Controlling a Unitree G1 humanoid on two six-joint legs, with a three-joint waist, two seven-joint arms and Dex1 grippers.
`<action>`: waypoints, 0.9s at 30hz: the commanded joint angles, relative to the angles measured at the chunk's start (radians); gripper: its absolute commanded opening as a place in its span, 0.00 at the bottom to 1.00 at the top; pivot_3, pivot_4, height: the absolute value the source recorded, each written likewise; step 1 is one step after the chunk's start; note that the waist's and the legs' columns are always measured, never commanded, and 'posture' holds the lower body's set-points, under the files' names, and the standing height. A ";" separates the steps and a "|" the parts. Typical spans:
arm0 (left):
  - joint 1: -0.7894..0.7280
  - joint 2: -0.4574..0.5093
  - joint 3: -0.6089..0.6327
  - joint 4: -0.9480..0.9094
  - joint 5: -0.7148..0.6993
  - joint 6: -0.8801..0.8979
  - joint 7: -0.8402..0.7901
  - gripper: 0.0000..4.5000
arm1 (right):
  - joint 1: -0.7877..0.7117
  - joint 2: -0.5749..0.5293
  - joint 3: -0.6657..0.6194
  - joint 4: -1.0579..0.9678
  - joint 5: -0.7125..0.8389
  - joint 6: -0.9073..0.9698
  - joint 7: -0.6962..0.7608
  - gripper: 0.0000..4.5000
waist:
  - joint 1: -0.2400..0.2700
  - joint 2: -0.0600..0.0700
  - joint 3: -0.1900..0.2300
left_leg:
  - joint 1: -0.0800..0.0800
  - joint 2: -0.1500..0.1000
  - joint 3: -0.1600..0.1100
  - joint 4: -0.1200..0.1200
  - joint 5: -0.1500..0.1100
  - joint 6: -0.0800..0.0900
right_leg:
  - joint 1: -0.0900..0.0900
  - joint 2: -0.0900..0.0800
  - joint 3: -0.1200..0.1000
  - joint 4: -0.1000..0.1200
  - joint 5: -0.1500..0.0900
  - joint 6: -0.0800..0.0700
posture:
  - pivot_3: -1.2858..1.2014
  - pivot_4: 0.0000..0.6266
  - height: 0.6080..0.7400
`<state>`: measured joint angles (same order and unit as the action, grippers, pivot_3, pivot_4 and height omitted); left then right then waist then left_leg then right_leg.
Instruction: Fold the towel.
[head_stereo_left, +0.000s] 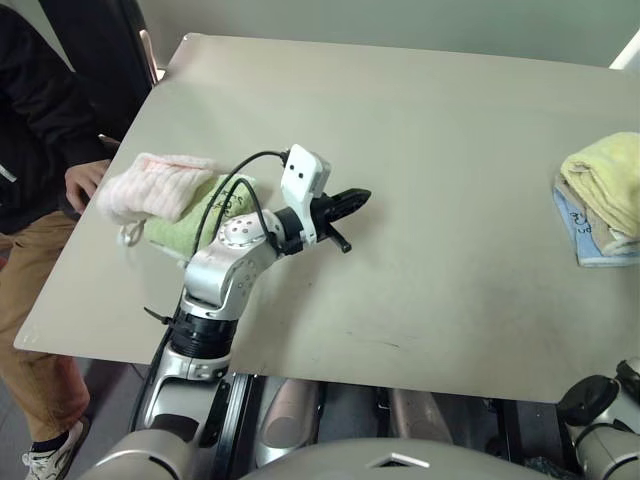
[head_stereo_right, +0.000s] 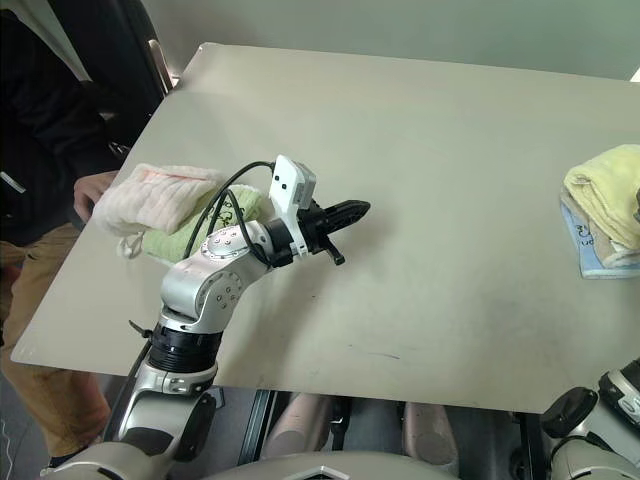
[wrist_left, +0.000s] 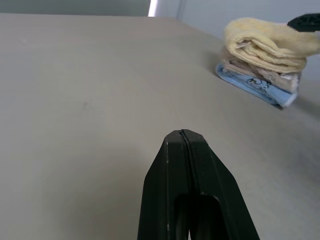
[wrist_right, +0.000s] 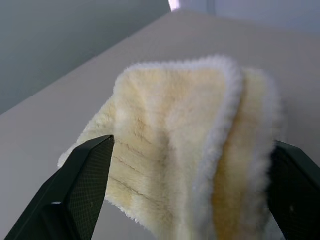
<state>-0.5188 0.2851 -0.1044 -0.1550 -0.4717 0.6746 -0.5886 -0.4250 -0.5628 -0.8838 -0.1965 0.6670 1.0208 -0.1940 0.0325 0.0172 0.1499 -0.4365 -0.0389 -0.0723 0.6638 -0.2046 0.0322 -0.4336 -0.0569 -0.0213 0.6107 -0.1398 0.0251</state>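
The towel (head_stereo_left: 610, 185) is pale yellow and lies folded on top of a small pile at the table's right edge. In the right wrist view the towel (wrist_right: 170, 125) stands close up between the spread black fingers of my right gripper (wrist_right: 192, 150), which is open on either side of its cream-hemmed fold. My left gripper (head_stereo_left: 362, 197) hovers over the middle of the table (head_stereo_left: 420, 110), pointing right toward the pile, shut with nothing in it. From the left wrist view, the shut fingertips (wrist_left: 182, 134) face the towel (wrist_left: 265, 42) across bare table.
Under the towel lie a beige cloth (wrist_left: 260, 75) and a light blue cloth (head_stereo_left: 590, 245). A pink fluffy towel (head_stereo_left: 155, 185) rests on a green towel (head_stereo_left: 190, 228) at the table's left edge. A person (head_stereo_left: 40, 150) sits there, one hand (head_stereo_left: 85, 182) by the pink towel.
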 joint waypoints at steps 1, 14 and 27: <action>-0.021 0.002 -0.007 0.005 0.015 -0.033 -0.024 0.00 | 0.090 -0.085 0.108 -0.130 -0.123 -0.115 0.046 0.99 | 0.002 0.000 0.000 | 0.000 0.000 0.000 0.000 0.000 0.000 | 0.000 0.000 0.000 0.000 0.000 0.000 | 0.52 0.24 0.99; 0.092 0.078 0.043 0.080 0.213 -0.264 0.061 0.00 | 0.311 -0.078 0.733 -0.314 -0.310 -0.543 0.507 0.99 | -0.015 0.001 0.000 | 0.001 0.000 0.000 0.000 0.001 -0.002 | 0.000 0.002 0.001 0.000 -0.005 0.010 | 0.52 0.24 0.99; 0.267 0.175 0.158 -0.021 0.192 -0.298 0.026 0.00 | 0.146 0.101 0.934 -0.048 -0.352 -0.569 0.617 0.99 | -0.003 -0.001 0.000 | 0.000 0.000 -0.001 0.002 -0.005 -0.014 | 0.000 0.001 0.001 -0.001 0.002 -0.002 | 0.52 0.24 0.99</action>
<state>-0.2545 0.4460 0.0308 -0.1276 -0.2794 0.4008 -0.5586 -0.2566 -0.4692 0.0607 -0.2538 0.3237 0.4846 0.4054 0.0292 0.0165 0.1494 -0.4368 -0.0391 -0.0731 0.6654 -0.2102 0.0181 -0.4332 -0.0558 -0.0204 0.6102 -0.1369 0.0219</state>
